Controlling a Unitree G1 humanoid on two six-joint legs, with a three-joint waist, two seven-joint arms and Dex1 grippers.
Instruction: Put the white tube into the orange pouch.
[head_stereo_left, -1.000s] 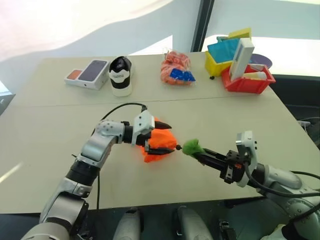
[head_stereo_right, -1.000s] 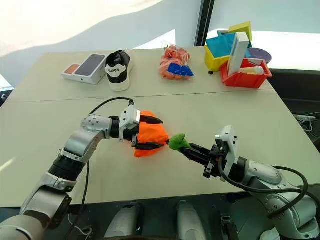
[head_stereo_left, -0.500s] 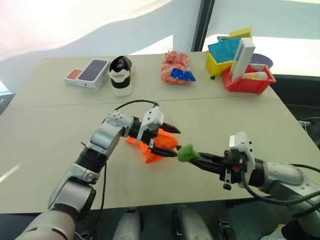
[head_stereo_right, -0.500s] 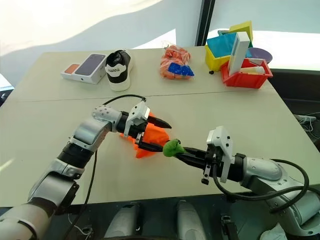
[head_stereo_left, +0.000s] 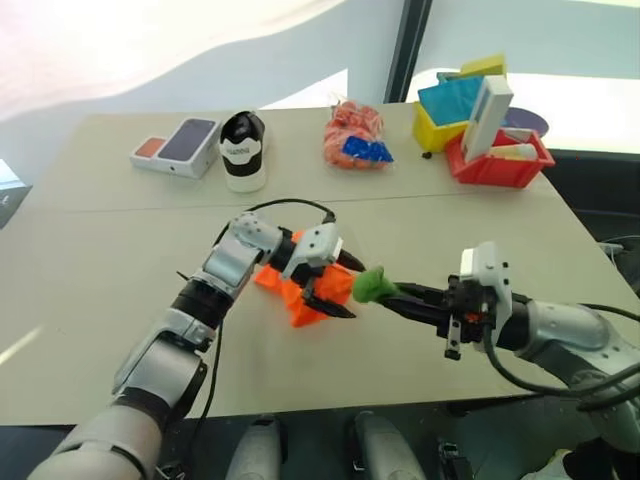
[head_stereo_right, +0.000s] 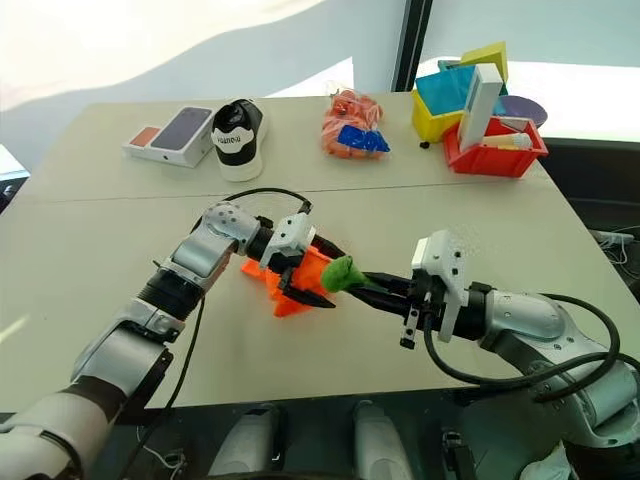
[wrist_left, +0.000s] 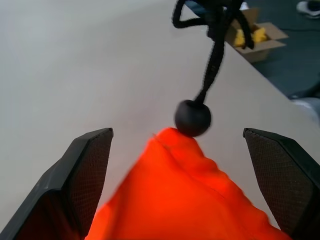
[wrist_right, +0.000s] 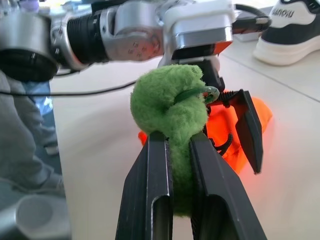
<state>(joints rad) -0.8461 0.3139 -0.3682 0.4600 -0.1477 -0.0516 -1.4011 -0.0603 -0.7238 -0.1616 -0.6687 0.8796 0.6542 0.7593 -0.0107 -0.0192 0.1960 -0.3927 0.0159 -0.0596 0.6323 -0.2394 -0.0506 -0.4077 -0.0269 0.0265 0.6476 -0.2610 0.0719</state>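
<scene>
A robot test room: a plain beige table (head_stereo_left: 90, 250) with assorted sample goods, bins (head_stereo_left: 495, 160) beside windows.

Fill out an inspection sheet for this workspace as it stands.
Surface: beige tabletop.
Job's things: bright orange fabric drawstring pouch lying mid-table; separate green fuzzy object held in the right gripper; white tube not identified.
Clutter: black-and-white sneaker, phone box, orange mesh bag, yellow bin, red bin with tall white box.
Grippers: left gripper open around the pouch; right gripper shut on the green fuzzy object.
Cables: black cable looping over the left arm.
Surroundings: windows behind the table, cardboard box on the floor.
</scene>
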